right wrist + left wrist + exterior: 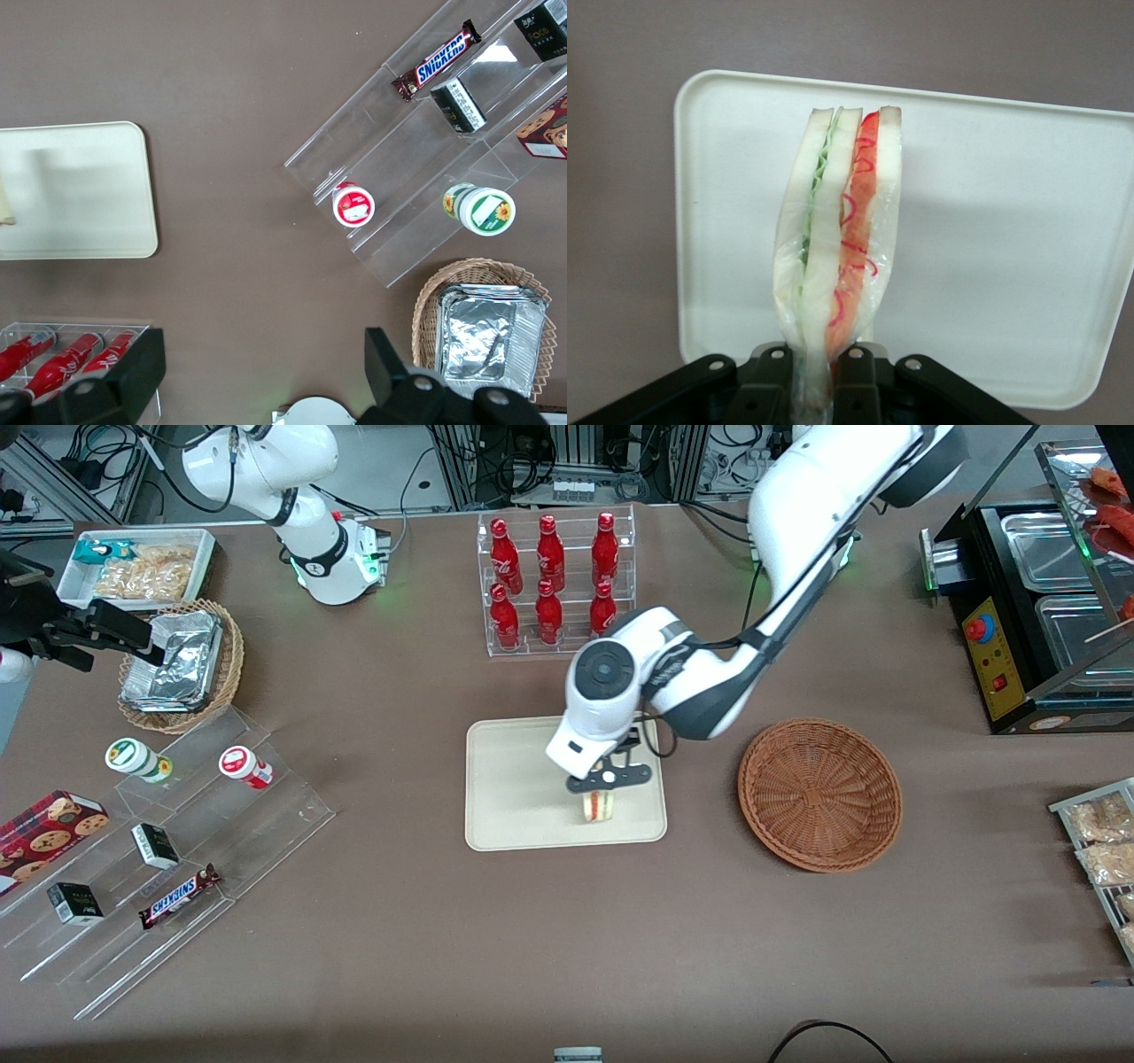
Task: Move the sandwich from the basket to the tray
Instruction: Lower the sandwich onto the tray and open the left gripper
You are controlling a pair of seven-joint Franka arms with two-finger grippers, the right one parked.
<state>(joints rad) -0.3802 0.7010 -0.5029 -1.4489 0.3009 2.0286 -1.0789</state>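
My left gripper (609, 781) is shut on the wrapped sandwich (599, 805), pinching its narrow end between the black fingers (859, 382). The sandwich (842, 230) is a pale bread wedge with green, red and pink layers, and it points down over the cream tray (992, 221). In the front view it hangs at the part of the tray (514, 779) nearest the camera, toward the basket. I cannot tell whether it touches the tray. The reddish-brown wicker basket (819, 793) stands beside the tray toward the working arm's end, with nothing in it.
A clear rack of red bottles (554, 584) stands farther from the camera than the tray. A stepped acrylic shelf (168, 850) with snacks, a tan basket of foil packets (177, 664) and a white bin (137, 567) lie toward the parked arm's end. A black warmer (1036, 620) stands at the working arm's end.
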